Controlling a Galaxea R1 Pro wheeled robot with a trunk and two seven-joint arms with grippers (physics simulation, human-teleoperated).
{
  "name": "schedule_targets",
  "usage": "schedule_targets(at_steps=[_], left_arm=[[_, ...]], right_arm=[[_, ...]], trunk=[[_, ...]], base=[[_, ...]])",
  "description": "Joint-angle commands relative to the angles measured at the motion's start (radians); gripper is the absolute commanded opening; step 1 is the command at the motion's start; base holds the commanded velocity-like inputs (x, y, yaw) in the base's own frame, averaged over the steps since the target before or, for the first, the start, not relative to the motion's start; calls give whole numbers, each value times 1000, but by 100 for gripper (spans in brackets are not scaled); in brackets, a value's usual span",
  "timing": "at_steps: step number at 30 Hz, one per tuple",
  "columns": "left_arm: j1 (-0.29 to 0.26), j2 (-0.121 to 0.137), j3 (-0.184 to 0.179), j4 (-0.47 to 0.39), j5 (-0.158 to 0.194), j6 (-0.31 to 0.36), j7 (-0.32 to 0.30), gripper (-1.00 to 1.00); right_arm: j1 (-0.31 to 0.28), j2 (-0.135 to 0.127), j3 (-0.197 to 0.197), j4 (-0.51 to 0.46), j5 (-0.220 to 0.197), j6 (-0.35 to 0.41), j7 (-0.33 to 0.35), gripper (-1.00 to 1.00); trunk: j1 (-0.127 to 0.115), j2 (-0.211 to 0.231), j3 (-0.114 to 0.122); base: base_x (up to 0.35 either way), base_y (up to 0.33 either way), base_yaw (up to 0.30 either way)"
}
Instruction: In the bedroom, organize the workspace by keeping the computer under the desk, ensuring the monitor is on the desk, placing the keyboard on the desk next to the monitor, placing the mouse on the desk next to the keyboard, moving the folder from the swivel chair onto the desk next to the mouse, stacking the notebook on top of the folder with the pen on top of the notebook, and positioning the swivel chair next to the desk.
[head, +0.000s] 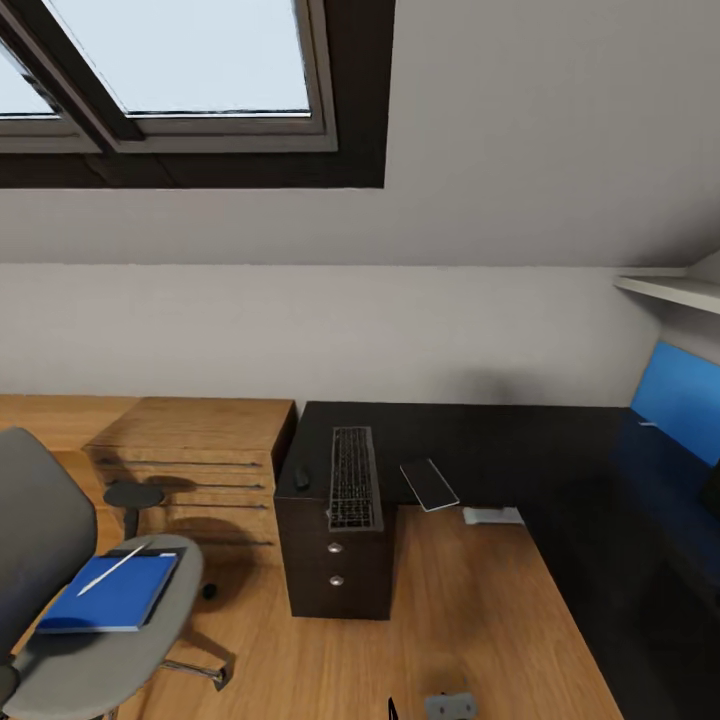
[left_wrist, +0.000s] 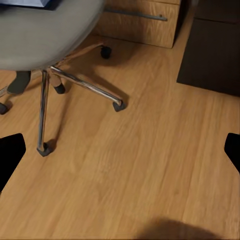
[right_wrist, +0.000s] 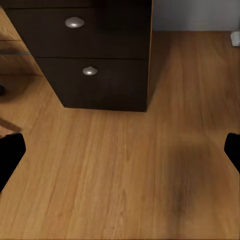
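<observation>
Glossy black desk (head: 480, 440) bears a keyboard (head: 352, 478).

- We get the swivel chair (head: 60, 600) cut by the head view's left and bottom edges; backrest only partly in.
- Folder (head: 112, 593) hides the seat under it; whether a notebook lies beneath the pen (head: 112, 568) we can't tell.
- Mouse (head: 301, 478) too small and dark for detail.
- Desk (head: 560, 470) runs off the right edge.
- Gripper fingertips (left_wrist: 10, 155) are clipped dark shapes; same at (right_wrist: 10, 155).
</observation>
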Motion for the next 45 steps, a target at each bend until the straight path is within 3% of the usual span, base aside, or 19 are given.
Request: schedule_targets(at_steps=[1,15,30,38,39,45], left_arm=[[-1,0,-9,0,7,-2,4,100],[-1,-1,-10,0,7,-3,3,100],[-1,-3,-10,0,7,-3,3,100],[-1,-4,-10,0,6,-3,3,100],[-1,-50,-7,-1,8,-6,9,100],[-1,-66,-7,-1,8,-7,10,100]], right_arm=[[-1,0,9,1,-4,-3,-7,100],[-1,-1,9,1,-3,-3,-6,100],[-1,0,9,1,-3,-3,-6,100],[-1,0,10,1,-4,-3,-7,100],[-1,0,9,1,-4,-3,-7,100],[-1,0,10,1,-4,-3,-7,100]], trunk=[[1,-1,-2],[1,-1,-2],[1,-1,-2],[1,-1,-2],[1,-1,-2],[20,-36,-17]], base=[[322,162,0],[265,203,-50],[13,21,-258],[-86,117,-51],[0,0,0],[0,0,0]])
